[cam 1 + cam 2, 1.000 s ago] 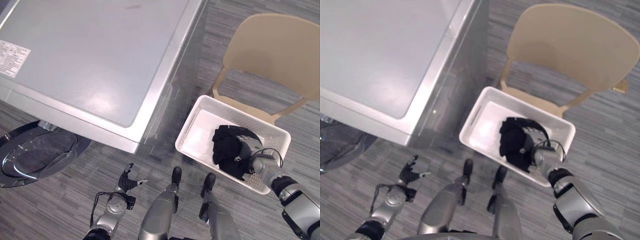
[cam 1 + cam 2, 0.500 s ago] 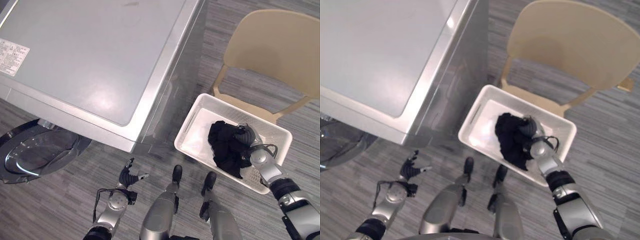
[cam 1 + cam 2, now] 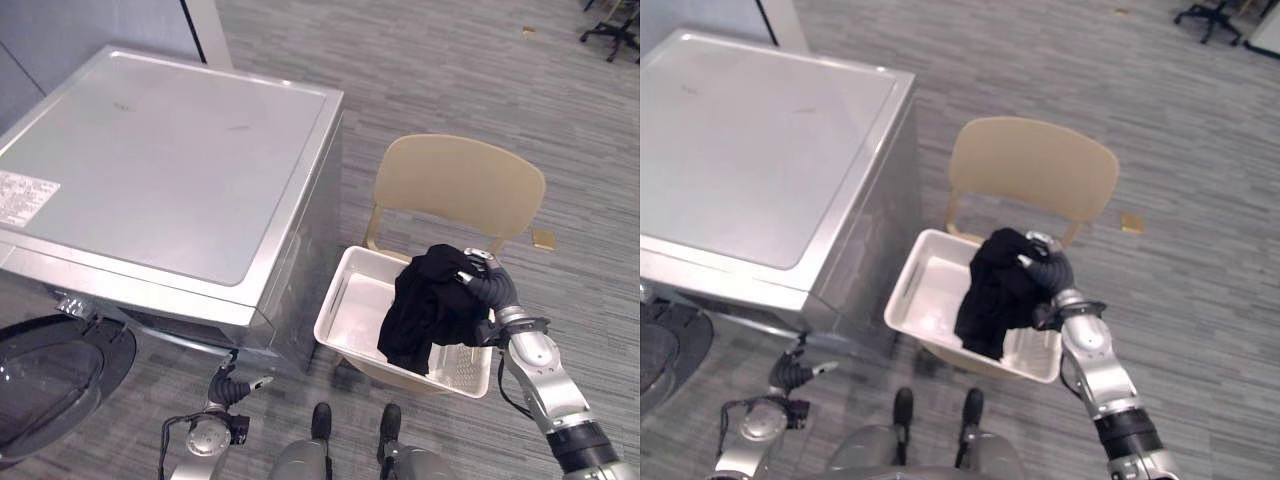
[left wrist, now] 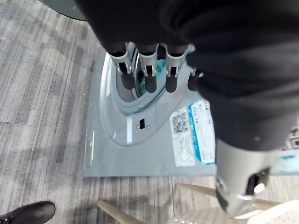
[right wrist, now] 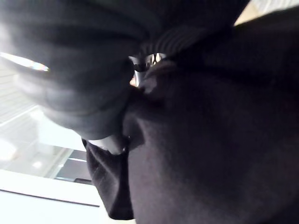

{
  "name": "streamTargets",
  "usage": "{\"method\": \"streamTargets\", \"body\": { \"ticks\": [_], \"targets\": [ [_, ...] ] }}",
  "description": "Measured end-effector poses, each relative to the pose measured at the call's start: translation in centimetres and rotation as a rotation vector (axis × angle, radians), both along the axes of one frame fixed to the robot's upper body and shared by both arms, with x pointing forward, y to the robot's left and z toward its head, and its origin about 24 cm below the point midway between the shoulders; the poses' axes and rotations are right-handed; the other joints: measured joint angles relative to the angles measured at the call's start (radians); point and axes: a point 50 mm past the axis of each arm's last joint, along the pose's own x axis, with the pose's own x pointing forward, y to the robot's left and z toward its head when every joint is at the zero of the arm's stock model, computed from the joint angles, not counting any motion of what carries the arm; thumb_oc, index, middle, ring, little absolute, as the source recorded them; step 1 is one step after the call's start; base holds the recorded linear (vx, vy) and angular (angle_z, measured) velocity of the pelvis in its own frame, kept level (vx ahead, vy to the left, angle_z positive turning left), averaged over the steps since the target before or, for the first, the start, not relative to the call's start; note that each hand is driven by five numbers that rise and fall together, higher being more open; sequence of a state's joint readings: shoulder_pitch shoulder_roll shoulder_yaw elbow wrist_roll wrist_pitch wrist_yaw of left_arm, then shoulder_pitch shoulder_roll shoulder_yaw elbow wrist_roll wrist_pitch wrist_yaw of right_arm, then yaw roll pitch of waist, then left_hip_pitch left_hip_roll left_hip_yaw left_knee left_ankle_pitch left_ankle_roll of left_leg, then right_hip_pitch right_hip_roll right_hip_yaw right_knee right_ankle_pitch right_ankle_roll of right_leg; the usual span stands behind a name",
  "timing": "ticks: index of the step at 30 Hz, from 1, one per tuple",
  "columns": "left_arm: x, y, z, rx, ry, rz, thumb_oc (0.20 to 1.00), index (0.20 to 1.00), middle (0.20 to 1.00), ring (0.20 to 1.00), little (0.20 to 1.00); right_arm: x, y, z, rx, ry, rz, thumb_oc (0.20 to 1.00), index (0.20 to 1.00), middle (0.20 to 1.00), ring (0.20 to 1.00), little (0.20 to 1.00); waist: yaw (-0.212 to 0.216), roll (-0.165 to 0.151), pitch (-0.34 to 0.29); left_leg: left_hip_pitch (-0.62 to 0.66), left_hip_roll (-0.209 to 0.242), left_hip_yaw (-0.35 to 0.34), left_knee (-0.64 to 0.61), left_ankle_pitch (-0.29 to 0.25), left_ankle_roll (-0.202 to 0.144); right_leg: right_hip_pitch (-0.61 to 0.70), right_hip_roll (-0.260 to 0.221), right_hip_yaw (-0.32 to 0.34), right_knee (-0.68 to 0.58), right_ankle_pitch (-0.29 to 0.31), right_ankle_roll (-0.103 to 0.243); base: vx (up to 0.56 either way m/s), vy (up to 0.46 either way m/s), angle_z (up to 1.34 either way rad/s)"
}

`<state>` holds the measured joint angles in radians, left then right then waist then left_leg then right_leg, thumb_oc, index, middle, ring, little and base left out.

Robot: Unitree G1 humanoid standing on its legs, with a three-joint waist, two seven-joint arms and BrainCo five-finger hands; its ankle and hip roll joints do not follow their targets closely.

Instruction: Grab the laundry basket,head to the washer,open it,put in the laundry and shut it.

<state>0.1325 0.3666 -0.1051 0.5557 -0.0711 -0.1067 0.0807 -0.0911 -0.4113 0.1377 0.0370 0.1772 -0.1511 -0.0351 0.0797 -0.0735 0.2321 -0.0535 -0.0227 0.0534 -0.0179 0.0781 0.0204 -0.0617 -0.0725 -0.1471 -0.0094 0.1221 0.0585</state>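
- Grey striped floor point(image 3: 560, 150), washer point(image 3: 170, 190) at left, door point(image 3: 50, 375) open.
- Right hand point(image 3: 490, 290) fingers clutching black laundry point(image 3: 425, 305) above white basket point(image 3: 345, 300).
- Left hand point(image 3: 232, 385) near, fingers relaxed.

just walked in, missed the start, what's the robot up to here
It is loading laundry. The right robot hand is closed on a black garment and holds it up above the white laundry basket, which sits on a tan chair beside the washer. The washer door hangs open at lower left. The left robot hand hangs free in front of the washer, holding nothing. The garment is not yet in the washer.
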Motion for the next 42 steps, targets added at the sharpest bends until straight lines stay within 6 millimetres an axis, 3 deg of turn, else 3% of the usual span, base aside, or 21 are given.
{"method": "streamTargets", "body": {
  "ticks": [2, 6, 7, 9, 11, 14, 15, 16, 17, 18, 20, 21, 22, 23, 27, 29, 30, 31, 32, 34, 42],
  "targets": [
    [0.9, -0.7, 0.4, -0.012, -0.028, -0.019, 1.0, 1.0, 1.0, 1.0, 1.0, 0.0, -0.2, -0.1, -0.005, 0.005, 0.003, 0.2, 0.2, 0.2, 0.2, 0.2, -0.013, 0.025, -0.002, -0.02, 0.019, -0.027, 0.028, -0.013, 0.018, -0.054, -0.004, 0.042, 0.138, -0.058, 0.036, -0.18, -0.074, 0.49],
    [0.9, -0.6, 0.4, -0.009, -0.03, -0.018, 1.0, 1.0, 1.0, 1.0, 1.0, -0.8, 0.0, -0.6, -0.006, 0.024, 0.025, 0.2, 0.2, 0.2, 0.2, 0.2, -0.003, 0.046, -0.019, -0.061, 0.032, -0.099, 0.053, 0.014, 0.022, -0.085, 0.0, 0.108, 0.468, -0.239, 0.039, -0.2, -0.157, 0.56],
    [0.8, -0.5, 0.4, -0.003, -0.028, -0.019, 1.0, 1.0, 1.0, 1.0, 1.0, -0.7, 0.2, -0.5, -0.006, 0.019, 0.035, 0.2, 0.2, 0.2, 0.2, 0.2, 0.018, 0.04, -0.026, -0.074, 0.03, -0.108, 0.05, 0.037, -0.002, -0.064, -0.003, 0.118, 0.474, -0.272, 0.043, -0.35, -0.291, 0.64],
    [1.6, -0.9, 1.3, -0.006, -0.077, -0.037, 1.0, 1.0, 1.0, 1.0, 1.0, -0.6, -0.1, -0.2, -0.011, 0.002, 0.01, 0.2, 0.2, 0.2, 0.2, 0.2, 0.033, 0.041, -0.03, -0.146, 0.012, -0.185, 0.068, 0.079, -0.057, 0.021, 0.035, 0.15, 0.264, -0.334, -0.008, -0.35, -0.272, 0.84],
    [1.4, -1.8, 1.5, -0.031, -0.103, -0.048, 1.0, 1.0, 1.0, 1.0, 1.0, 0.0, 0.6, -0.2, -0.029, 0.004, 0.036, 0.2, 0.2, 0.2, 0.2, 0.2, 0.079, 0.099, -0.04, -0.189, 0.063, -0.223, 0.049, 0.13, -0.106, 0.065, 0.118, 0.12, 0.104, -0.251, -0.034, -0.32, -0.191, 0.6],
    [1.4, -2.8, 2.0, -0.046, -0.131, -0.088, 1.0, 1.0, 1.0, 1.0, 1.0, -0.1, 0.7, -0.2, -0.036, 0.001, 0.034, 0.2, 0.2, 0.2, 0.2, 0.2, 0.096, 0.135, -0.043, -0.217, 0.121, -0.246, 0.001, 0.124, -0.135, 0.01, 0.177, 0.092, 0.155, -0.253, -0.087, -0.27, -0.027, 0.69],
    [1.9, -2.9, 2.6, -0.038, -0.155, -0.116, 1.0, 1.0, 1.0, 1.0, 1.0, 0.1, 1.0, 0.4, -0.06, -0.019, 0.059, 0.2, 0.2, 0.2, 0.2, 0.2, 0.087, 0.092, -0.029, -0.26, 0.108, -0.159, 0.001, -0.015, -0.153, -0.043, 0.13, 0.034, 0.177, -0.237, -0.141, -0.35, 0.038, 0.9],
    [2.3, -3.4, 3.1, -0.045, -0.18, -0.139, 1.0, 1.0, 1.0, 1.0, 1.0, 0.4, 1.1, 1.1, -0.077, -0.043, 0.073, 0.2, 0.2, 0.2, 0.2, 0.2, 0.085, 0.072, -0.025, -0.246, 0.062, -0.113, 0.012, -0.002, -0.135, -0.06, 0.089, 0.03, 0.152, -0.21, -0.131, -0.32, 0.059, 0.91],
    [2.7, -3.8, 3.5, -0.048, -0.196, -0.162, 1.0, 1.0, 1.0, 1.0, 1.0, 0.5, 1.1, 1.5, -0.086, -0.056, 0.079, 0.2, 0.2, 0.2, 0.2, 0.2, 0.081, 0.086, -0.026, -0.199, 0.059, -0.092, 0.075, -0.044, -0.128, -0.05, 0.07, -0.025, 0.114, -0.138, -0.146, -0.34, 0.084, 1.53],
    [5.4, -5.6, 6.9, -0.028, -0.34, -0.294, 1.0, 1.0, 1.0, 1.0, 1.0, -0.1, 2.0, 3.3, -0.127, -0.124, 0.149, 0.2, 0.2, 0.2, 0.2, 0.2, 0.001, 0.055, -0.013, -0.179, 0.051, 0.048, 0.301, -0.15, -0.133, 0.003, 0.012, -0.126, 0.018, -0.084, -0.128, -0.09, 0.163, 1.51],
    [7.5, -8.3, 11.6, -0.047, -0.576, -0.442, 1.0, 1.0, 1.0, 1.0, 1.0, -0.7, 4.5, 5.9, -0.107, -0.253, 0.273, 0.2, 0.2, 0.2, 0.2, 0.2, -0.041, 0.043, -0.021, 0.0, 0.108, 0.074, 0.282, -0.222, -0.154, 0.014, -0.004, -0.142, 0.015, -0.07, -0.112, 0.05, 0.239, 1.15],
    [8.7, -10.7, 12.8, -0.062, -0.628, -0.524, 1.0, 1.0, 1.0, 1.0, 1.0, -0.3, 5.7, 7.8, -0.073, -0.333, 0.31, 0.2, 0.2, 0.2, 0.2, 0.2, -0.07, 0.07, -0.039, 0.098, 0.114, 0.073, 0.11, -0.219, -0.144, 0.011, -0.002, -0.146, -0.004, -0.054, -0.081, 0.1, 0.241, 0.49],
    [9.6, -14.3, 14.2, -0.089, -0.69, -0.648, 1.0, 1.0, 1.0, 1.0, 1.0, 0.3, 6.9, 9.9, -0.049, -0.409, 0.349, 0.2, 0.2, 0.2, 0.2, 0.2, -0.085, 0.113, -0.057, 0.145, 0.099, 0.049, -0.074, -0.12, -0.068, -0.009, 0.013, -0.155, -0.014, -0.029, -0.052, 0.09, 0.201, 0.29],
    [9.4, -16.4, 14.4, -0.076, -0.696, -0.743, 1.0, 1.0, 1.0, 1.0, 1.0, -0.4, 10.0, 9.3, 0.031, -0.388, 0.468, 0.2, 0.2, 0.2, 0.2, 0.2, -0.088, 0.053, -0.11, 0.15, 0.037, 0.045, -0.067, -0.098, -0.034, -0.006, -0.041, -0.12, -0.014, -0.009, -0.014, 0.08, 0.279, 0.13],
    [11.1, -18.2, 16.7, -0.035, -0.796, -0.814, 1.0, 1.0, 1.0, 1.0, 1.0, -0.8, 15.1, 9.9, 0.143, -0.352, 0.665, 0.2, 0.2, 0.2, 0.2, 0.2, -0.079, 0.01, -0.168, 0.142, -0.009, 0.047, -0.066, -0.082, -0.007, -0.037, -0.088, -0.063, 0.036, -0.001, 0.014, 0.02, 0.132, 0.09],
    [11.6, -17.2, 15.7, 0.013, -0.767, -0.764, 0.2, 0.2, 0.2, 0.2, 0.2, -0.6, 15.5, 9.6, 0.201, -0.317, 0.669, 0.2, 0.2, 0.2, 0.2, 0.2, -0.074, -0.001, -0.183, 0.143, -0.01, 0.049, -0.066, -0.082, -0.007, -0.033, -0.086, -0.061, 0.03, 0.002, 0.016, 0.0, 0.027, 0.03],
    [11.8, -16.8, 15.1, 0.037, -0.748, -0.742, 0.2, 0.2, 0.2, 0.2, 0.2, -0.3, 15.3, 8.8, 0.219, -0.273, 0.657, 0.2, 0.2, 0.2, 0.2, 0.2, -0.074, -0.001, -0.183, 0.145, -0.01, 0.049, -0.066, -0.082, -0.007, -0.016, -0.081, -0.06, -0.003, 0.009, 0.026, 0.01, 0.015, -0.04],
    [11.9, -16.6, 14.8, 0.045, -0.733, -0.725, 0.2, 0.2, 0.2, 0.2, 0.2, -0.3, 15.2, 8.1, 0.229, -0.242, 0.656, 0.846, 0.846, 0.846, 0.846, 0.846, -0.075, 0.001, -0.183, 0.145, -0.007, 0.05, -0.066, -0.082, -0.008, -0.007, -0.075, -0.06, -0.022, 0.012, 0.028, 0.01, -0.005, -0.09],
    [11.3, -15.5, 14.0, 0.033, -0.705, -0.669, 0.2, 0.2, 0.2, 0.2, 0.2, -0.7, 14.5, 6.2, 0.234, -0.169, 0.644, 1.0, 1.0, 1.0, 1.0, 1.0, -0.077, 0.005, -0.186, 0.154, 0.004, 0.052, -0.066, -0.082, -0.009, 0.01, -0.061, -0.058, -0.042, 0.018, 0.028, 0.0, -0.023, -0.14],
    [10.1, -13.6, 11.8, 0.031, -0.613, -0.586, 0.2, 0.2, 0.2, 0.2, 0.2, -1.2, 13.0, 4.0, 0.179, -0.093, 0.626, 1.0, 1.0, 1.0, 1.0, 1.0, -0.079, 0.01, -0.186, 0.167, 0.024, 0.055, -0.067, -0.085, -0.019, 0.033, -0.037, -0.051, -0.07, 0.025, 0.019, 0.0, -0.044, -0.14],
    [7.1, -8.9, 9.1, 0.04, -0.493, -0.438, 0.2, 0.2, 0.2, 0.2, 0.2, -0.7, 7.3, 2.7, -0.115, -0.117, 0.411, 1.0, 1.0, 1.0, 1.0, 1.0, -0.076, 0.023, -0.185, 0.179, 0.05, 0.068, -0.067, -0.083, -0.039, 0.045, -0.018, -0.05, -0.071, 0.021, 0.017, -0.01, -0.051, -0.03]
  ]
}}
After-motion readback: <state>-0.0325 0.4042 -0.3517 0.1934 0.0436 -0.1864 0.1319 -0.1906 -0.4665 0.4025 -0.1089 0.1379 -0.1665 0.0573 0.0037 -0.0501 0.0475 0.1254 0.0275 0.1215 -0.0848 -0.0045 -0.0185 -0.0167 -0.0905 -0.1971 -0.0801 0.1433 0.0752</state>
